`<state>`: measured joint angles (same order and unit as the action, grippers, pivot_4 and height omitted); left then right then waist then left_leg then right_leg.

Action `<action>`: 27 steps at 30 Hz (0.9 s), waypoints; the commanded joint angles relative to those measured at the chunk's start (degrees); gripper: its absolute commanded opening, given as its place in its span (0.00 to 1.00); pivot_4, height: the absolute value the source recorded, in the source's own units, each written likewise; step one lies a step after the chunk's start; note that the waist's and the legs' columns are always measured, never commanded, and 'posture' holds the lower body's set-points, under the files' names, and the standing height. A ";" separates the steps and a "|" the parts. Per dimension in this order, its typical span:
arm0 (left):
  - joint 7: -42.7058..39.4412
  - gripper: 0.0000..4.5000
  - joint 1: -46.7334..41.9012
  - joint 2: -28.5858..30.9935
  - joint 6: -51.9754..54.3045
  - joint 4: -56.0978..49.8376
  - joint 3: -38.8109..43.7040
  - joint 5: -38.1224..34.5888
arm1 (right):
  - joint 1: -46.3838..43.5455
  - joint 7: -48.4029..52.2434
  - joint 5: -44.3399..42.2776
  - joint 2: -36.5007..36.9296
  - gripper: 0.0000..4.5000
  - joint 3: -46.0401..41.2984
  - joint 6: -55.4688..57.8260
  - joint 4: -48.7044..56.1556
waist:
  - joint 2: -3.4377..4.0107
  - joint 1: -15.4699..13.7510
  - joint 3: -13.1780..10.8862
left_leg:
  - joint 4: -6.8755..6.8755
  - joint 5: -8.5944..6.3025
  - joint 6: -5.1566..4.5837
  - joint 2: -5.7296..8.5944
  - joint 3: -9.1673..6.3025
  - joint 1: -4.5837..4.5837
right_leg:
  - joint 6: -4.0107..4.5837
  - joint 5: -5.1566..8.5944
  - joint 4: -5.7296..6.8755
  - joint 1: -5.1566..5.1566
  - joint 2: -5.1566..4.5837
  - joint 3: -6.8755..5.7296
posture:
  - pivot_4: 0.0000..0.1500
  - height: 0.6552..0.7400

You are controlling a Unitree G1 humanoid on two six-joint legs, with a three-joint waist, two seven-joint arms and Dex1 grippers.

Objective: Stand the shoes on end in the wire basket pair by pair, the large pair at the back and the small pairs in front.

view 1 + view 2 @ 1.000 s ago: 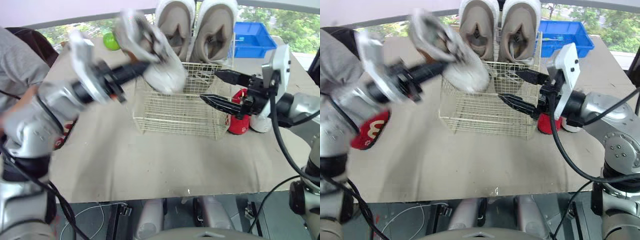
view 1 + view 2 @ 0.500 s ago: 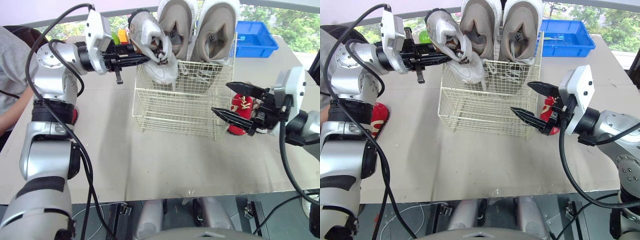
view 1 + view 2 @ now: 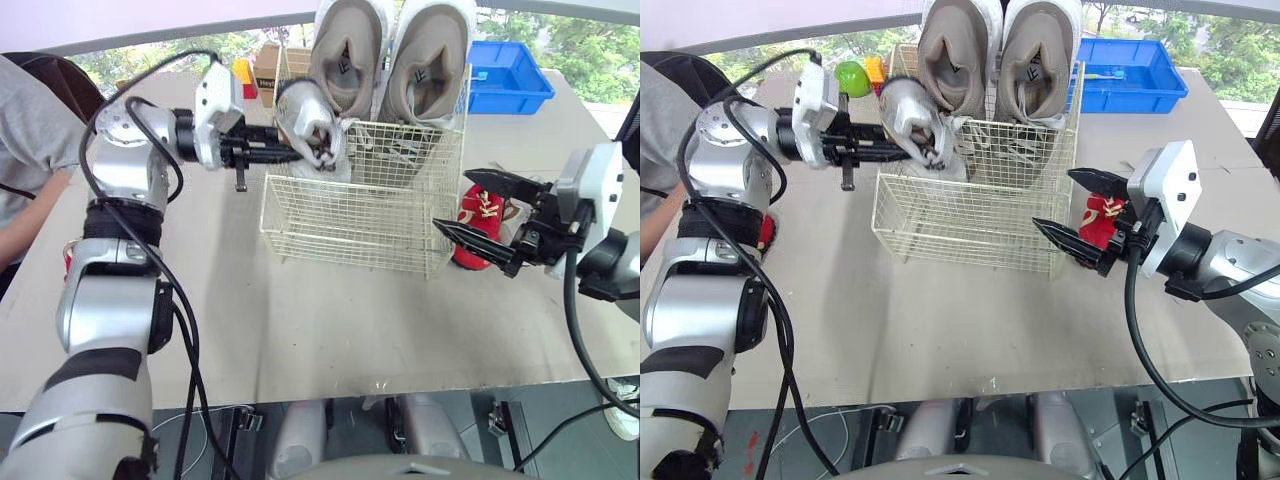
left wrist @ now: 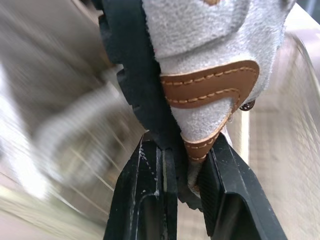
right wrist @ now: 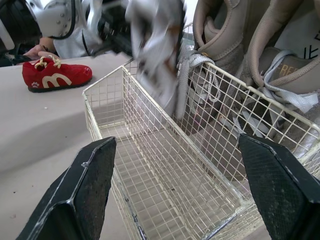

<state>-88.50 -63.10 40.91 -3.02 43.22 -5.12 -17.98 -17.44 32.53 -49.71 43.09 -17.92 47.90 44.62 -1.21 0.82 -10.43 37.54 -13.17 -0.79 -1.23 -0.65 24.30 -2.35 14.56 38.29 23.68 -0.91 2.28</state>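
Beige tabletop (image 3: pixel 330 310), greenery (image 3: pixel 565 40) along the top edge. My left gripper (image 3: pixel 295 152) is clamped on a grey shoe (image 3: pixel 312 125) at the wire basket's (image 3: pixel 350 215) upper-left corner, beside the large pair (image 3: pixel 345 55). My right gripper (image 3: pixel 455 200) gapes apart, half hiding 1 red shoe (image 3: pixel 480 207) centre-right.

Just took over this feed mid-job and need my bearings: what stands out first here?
The left gripper is shut on a small grey shoe with a tan patch, at the top of the wire basket on its left side. Next to it, the large beige pair stands on end at the basket's back. The right gripper hangs open by the basket's right front corner, in front of a small red shoe.
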 commanded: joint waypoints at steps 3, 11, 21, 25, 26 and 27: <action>-1.69 0.18 -0.81 2.26 0.08 0.62 0.54 3.07 | 1.86 0.82 -0.78 2.05 0.83 -1.44 -2.13 1.07 | 0.01 0.21 0.00 | 0.00 0.00 0.00 0.00 0.08 -0.10 | 0.00 0.00 0.09 -0.01 0.00 0.09 | 1.00 1.00; 0.21 0.94 -0.69 3.15 4.10 -3.79 3.34 1.89 | 4.28 1.22 -0.33 3.56 0.84 -1.86 -3.47 0.93 | 0.01 0.15 0.00 | 0.04 0.01 0.00 0.00 0.08 -0.33 | 0.01 0.02 0.54 -0.02 0.04 0.14 | 1.00 1.00; 12.01 0.99 4.57 6.56 35.99 -30.52 18.36 -17.76 | 10.83 -5.47 8.09 3.35 0.84 -3.96 -3.60 -5.32 | -0.01 -0.02 0.00 | 0.06 0.00 0.01 -0.10 0.08 -0.27 | -0.06 0.06 0.50 -0.02 -0.07 0.15 | 1.00 1.00; 27.24 0.99 3.26 2.57 55.80 -43.31 27.07 -37.90 | 14.50 -6.41 12.98 5.45 0.84 -5.80 -3.19 -9.57 | 0.00 -0.20 -0.02 | 0.67 -0.01 0.01 -0.14 -0.13 0.12 | -0.10 0.08 0.56 0.00 -0.11 -0.09 | 1.00 1.00; 29.21 0.99 3.52 2.12 57.41 -44.90 27.58 -39.70 | 14.60 -6.20 13.17 5.50 0.84 -6.17 -3.37 -10.16 | 0.01 -0.11 -0.02 | 0.79 -0.01 0.01 -0.13 -0.16 0.19 | -0.11 0.07 0.57 0.00 -0.12 -0.14 | 1.00 1.00; 34.28 0.99 5.40 -0.47 59.65 -49.50 28.11 -45.04 | 14.53 -5.92 14.20 6.90 0.84 -6.64 -2.65 -12.44 | 0.06 -0.07 0.01 | 0.79 -0.01 0.01 -0.11 -0.15 0.16 | -0.12 0.07 0.56 -0.01 -0.12 -0.07 | 1.00 1.00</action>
<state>-59.48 -58.38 42.00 52.92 -0.72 21.61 -56.22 -2.57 26.62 -36.92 48.37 -21.46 45.17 32.97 -1.15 0.75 -10.42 38.34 -13.18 -0.79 -1.33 -0.83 24.39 -2.47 14.62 38.85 23.63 -1.04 2.31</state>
